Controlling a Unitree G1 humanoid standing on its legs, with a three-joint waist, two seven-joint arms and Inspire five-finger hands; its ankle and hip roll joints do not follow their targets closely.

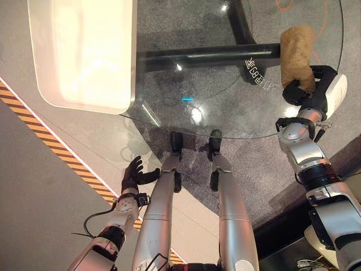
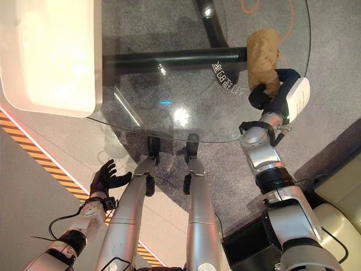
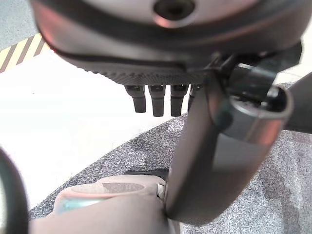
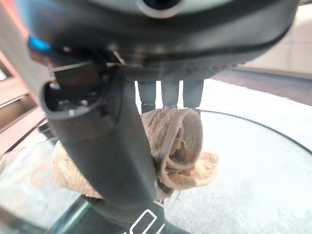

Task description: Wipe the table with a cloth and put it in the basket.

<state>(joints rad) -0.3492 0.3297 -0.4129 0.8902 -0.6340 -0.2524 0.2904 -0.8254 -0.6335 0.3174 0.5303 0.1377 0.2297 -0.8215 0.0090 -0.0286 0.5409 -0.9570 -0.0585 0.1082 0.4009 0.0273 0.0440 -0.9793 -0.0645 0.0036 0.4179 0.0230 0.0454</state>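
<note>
Left eye view: right robot hand [image 1: 307, 90] pinching cloth [image 1: 296, 53] on glass worktop [image 1: 237, 107] at 2 o'clock. I'd keep it flat, sweep toward 9. Left robot hand [image 1: 133, 175] spread, idle.

The right arm reaches forward and up from the lower right, wrist bent, its dark right hand [image 1: 304, 90] with fingers and thumb curled in a clamped grasp. The left arm hangs low at the lower left, the left hand [image 1: 134, 175] empty with fingers spread loosely
</note>
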